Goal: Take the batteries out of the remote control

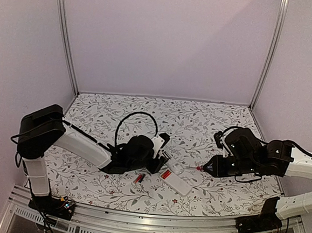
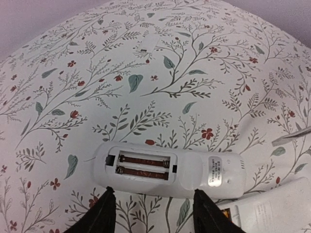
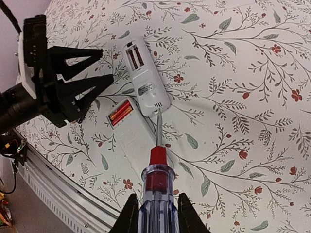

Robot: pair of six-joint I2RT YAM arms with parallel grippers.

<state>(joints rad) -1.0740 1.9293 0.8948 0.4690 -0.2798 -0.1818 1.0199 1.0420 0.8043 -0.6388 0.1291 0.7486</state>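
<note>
Ease left gripper (image 2: 152, 191) (half open, empty) over the batteries (image 2: 144, 159) in the remote control (image 2: 214, 170), with right gripper (image 3: 155, 208) clamped on the screwdriver (image 3: 156, 170), tip short of its end.

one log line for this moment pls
left gripper open, by remote control | right gripper shut on screwdriver, tip short of remote control end | batteries loose beside remote control

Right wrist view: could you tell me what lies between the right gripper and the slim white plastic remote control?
The red-and-blue screwdriver the right gripper holds; its metal shaft reaches the remote control's end, seen from the right wrist.
</note>
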